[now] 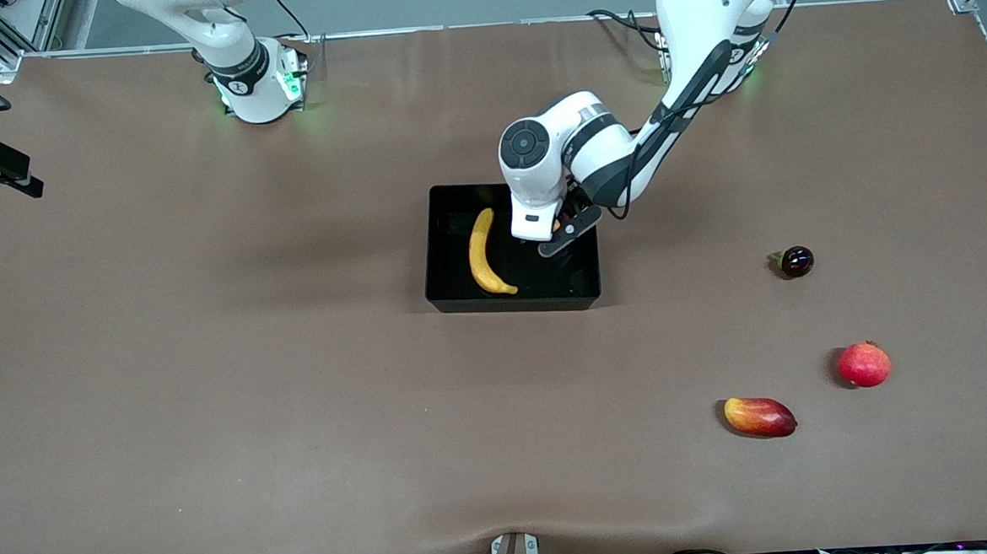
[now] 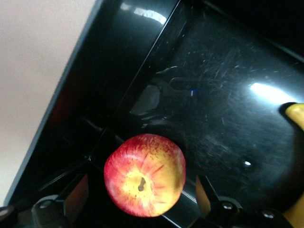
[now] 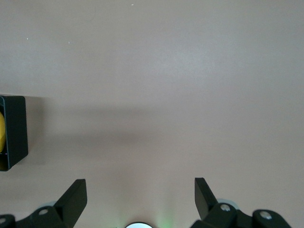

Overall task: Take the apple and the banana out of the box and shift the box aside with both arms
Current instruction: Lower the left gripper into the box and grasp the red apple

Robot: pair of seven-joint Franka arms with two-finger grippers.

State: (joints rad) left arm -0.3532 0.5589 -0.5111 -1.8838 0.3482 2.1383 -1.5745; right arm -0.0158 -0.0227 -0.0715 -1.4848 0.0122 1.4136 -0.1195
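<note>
Left end effector (image 2: 141, 197) wide open, empty, straddling apple (image 2: 145, 174) in box (image 1: 452, 292) corner; banana (image 1: 484, 252) alongside in box. Risks: fingers clipping box wall, apple rolling off. Right end effector (image 3: 140, 199) open, empty, waiting above surface (image 3: 166, 71).

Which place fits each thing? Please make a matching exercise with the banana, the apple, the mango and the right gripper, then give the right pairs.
Things:
1. banana
2. apple
3. mango
4. right gripper

Places or states:
A. on the table, nearest to the front camera
B. between the open fingers of the left gripper, in the box
C. open over bare table
D. lying free in the box

Pairs: 1-D, 2-B, 3-A, 4-C
</note>
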